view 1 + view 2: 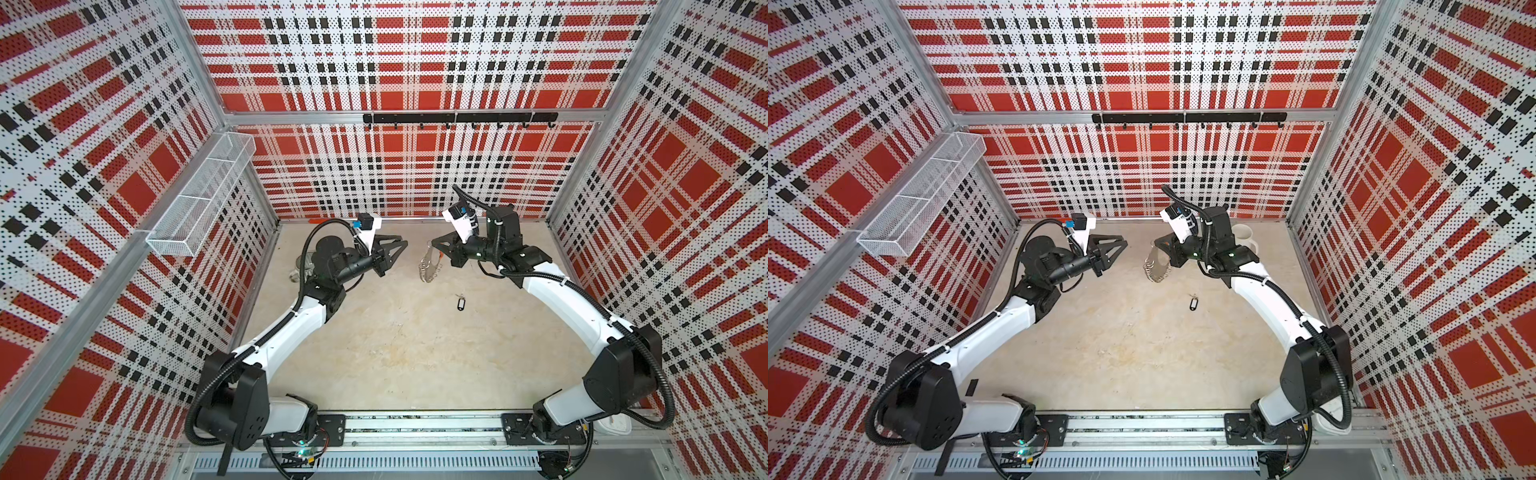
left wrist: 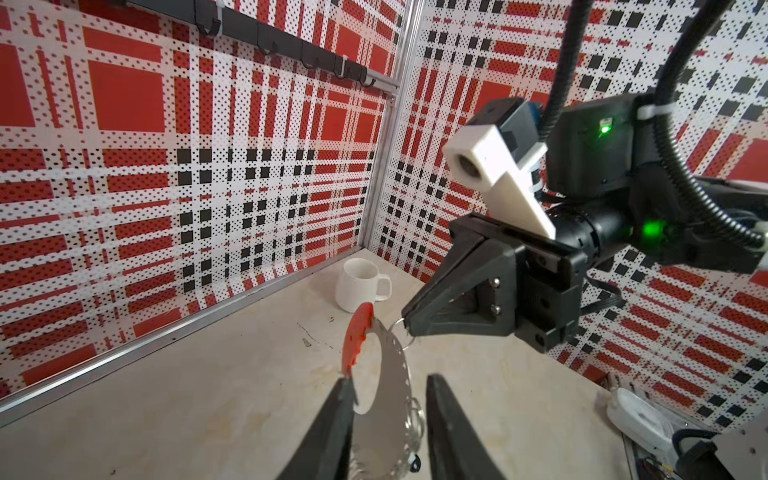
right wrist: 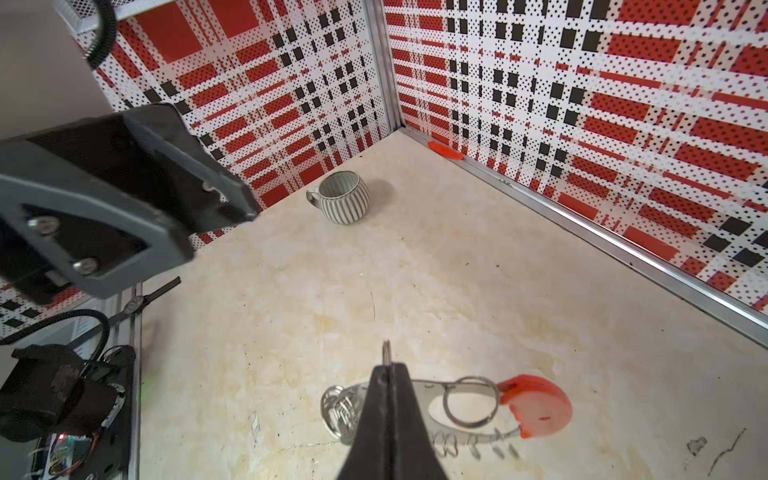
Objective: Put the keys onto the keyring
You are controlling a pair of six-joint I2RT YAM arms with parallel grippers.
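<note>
In both top views the keyring [image 1: 430, 266] is seen raised off the surface [image 1: 395, 353], gripped by the right hand [image 1: 435, 246], which is clenched on it. It is presumably held up so that a loop is offered to the other arm. The left hand [image 1: 392, 253] is held at 9 o'clock of the keyring, apart from it, with its jaws parted and nothing in them. The keys [image 1: 460, 302] are seen lying on the surface at 5 o'clock of the keyring, near it and untouched. The silver key can hardly be told from its black tag. A striped mug [image 1: 300, 266] is mostly hidden behind the left arm.

In the left wrist view the keyring is framed between the parted fingers [image 2: 332, 424]. No contact can be made out, and its lowest part is cut off. A white mug [image 2: 359, 286] is seen beyond it.

In the right wrist view the shut fingertips [image 3: 380, 399] are seen pinching one wire loop [image 3: 387, 351]. The red segment [image 3: 536, 411] is turned away from the grip.
</note>
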